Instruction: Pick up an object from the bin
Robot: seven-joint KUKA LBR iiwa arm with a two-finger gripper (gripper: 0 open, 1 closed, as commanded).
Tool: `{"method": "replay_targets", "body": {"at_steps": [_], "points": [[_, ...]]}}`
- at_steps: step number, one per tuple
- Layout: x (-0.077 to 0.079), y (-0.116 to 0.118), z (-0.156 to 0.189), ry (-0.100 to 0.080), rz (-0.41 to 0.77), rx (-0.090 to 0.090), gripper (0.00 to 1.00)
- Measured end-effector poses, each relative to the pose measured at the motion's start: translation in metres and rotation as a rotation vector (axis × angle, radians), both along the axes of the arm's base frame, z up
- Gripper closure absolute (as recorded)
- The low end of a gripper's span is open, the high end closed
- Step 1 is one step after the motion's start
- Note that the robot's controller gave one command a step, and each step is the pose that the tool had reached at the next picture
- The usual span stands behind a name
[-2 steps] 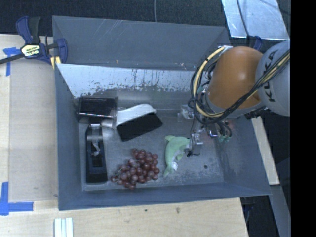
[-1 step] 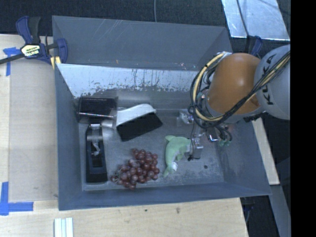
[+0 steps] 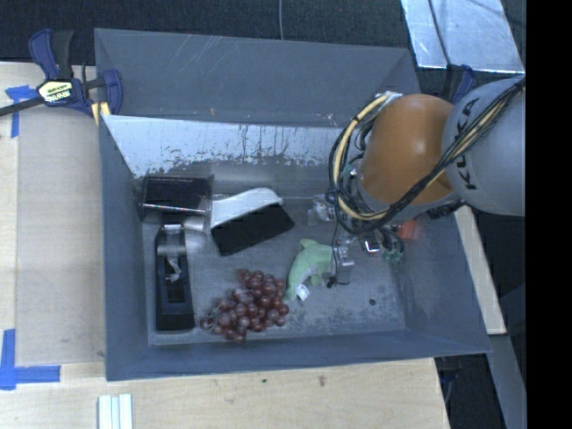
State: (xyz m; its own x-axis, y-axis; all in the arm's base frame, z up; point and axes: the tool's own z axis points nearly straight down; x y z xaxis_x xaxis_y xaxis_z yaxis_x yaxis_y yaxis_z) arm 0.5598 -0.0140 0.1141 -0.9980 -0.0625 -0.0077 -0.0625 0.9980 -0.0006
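Gripper low in the bin, right beside a pale green object.
The pale green object is small, curved and rather leaf-shaped, with a white tip at its lower left end. It lies flat on the floor of the grey metal bin, right of the middle, and the gripper's tip stands at its right edge, touching it or very nearly so. Whether the tool is apart or together cannot be told from this angle. Near its lower left lies a bunch of dark red grapes. Farther left are a black-and-white block, a black box and a black tape dispenser. The bin's floor is dull grey, and its back wall is streaked with dark scuffs. Behind the bin is a dark floor crossed by a thin cable.
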Motion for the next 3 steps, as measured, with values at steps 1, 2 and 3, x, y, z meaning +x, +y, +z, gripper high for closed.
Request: {"method": "replay_targets", "body": {"at_steps": [1,2,3], "points": [[-0.001,-0.002,-0.032,0.000,0.024,-0.001,0.00],[-0.002,0.001,-0.044,-0.004,-0.149,0.001,1.00],[-0.002,0.001,-0.044,-0.004,-0.149,0.001,1.00]]}}
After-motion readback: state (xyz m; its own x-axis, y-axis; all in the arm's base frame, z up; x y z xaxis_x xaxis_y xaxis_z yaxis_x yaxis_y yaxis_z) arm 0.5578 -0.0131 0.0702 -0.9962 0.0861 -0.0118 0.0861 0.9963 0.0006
